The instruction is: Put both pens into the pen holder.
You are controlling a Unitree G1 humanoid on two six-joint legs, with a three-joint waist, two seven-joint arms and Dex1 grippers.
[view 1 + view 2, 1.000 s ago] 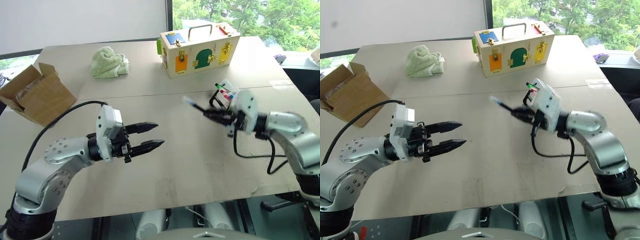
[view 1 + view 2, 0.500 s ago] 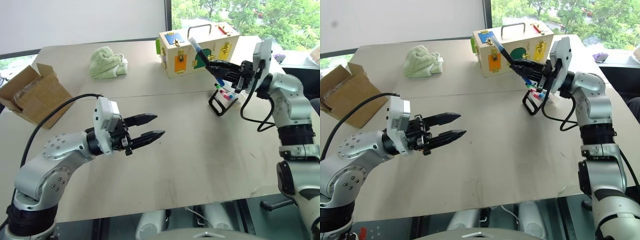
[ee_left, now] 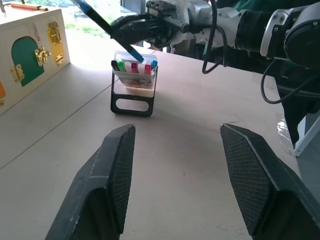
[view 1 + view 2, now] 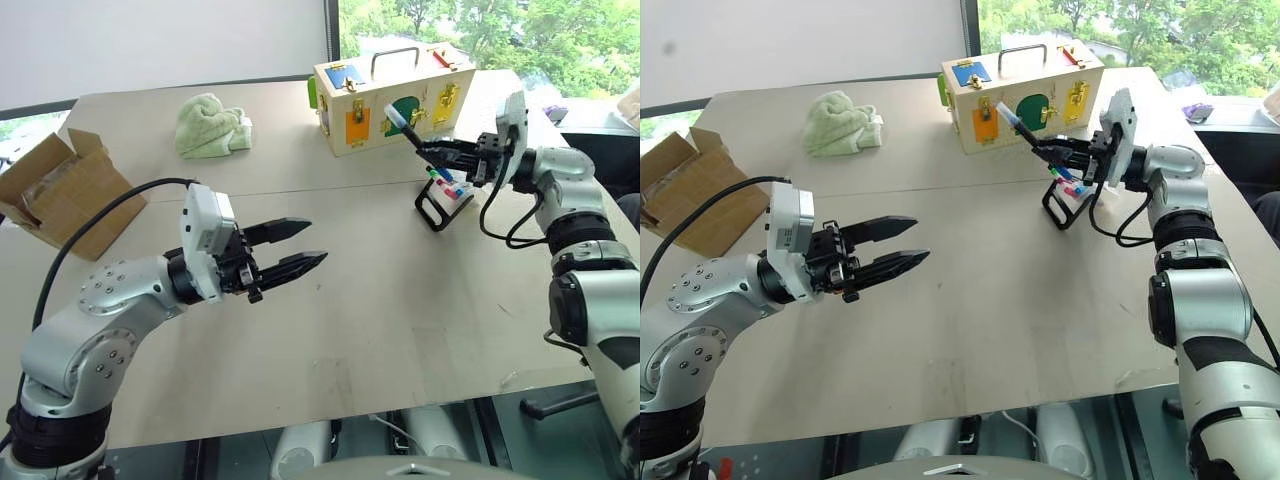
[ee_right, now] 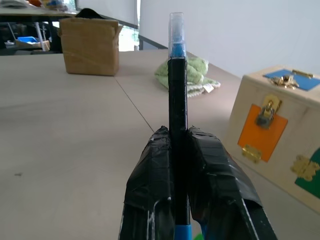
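1. The surface (image 4: 400, 330) takes up most of the head view, and the action sits in the upper right of the frame, in front of the wooden box (image 4: 395, 95).
2. The left gripper (image 4: 290, 262) hovers over the surface at centre left, fingers apart with nothing between them. It looks idle for this step.
3. The right gripper (image 4: 445, 153) is up at the upper right, fingers clamped on the blue-ended pen (image 4: 408, 127), gripping it partway along the barrel.
4. The pen holder (image 4: 445, 198) stands on the surface just below that gripper, coloured caps showing at its top.
5. The pen slants up and away toward the box. In the left wrist view its lower tip hangs just above the holder's top, close to the caps. Whether it touches them I cannot tell.
6. My read: this is the insertion step for the blue-ended pen. Next up, the barrel wants tipping more upright, its lower end lined over a free slot, then a lowering and a release.
7. As for the orange-ended pen, I can't make it out among those caps, so how much is left stays uncertain.
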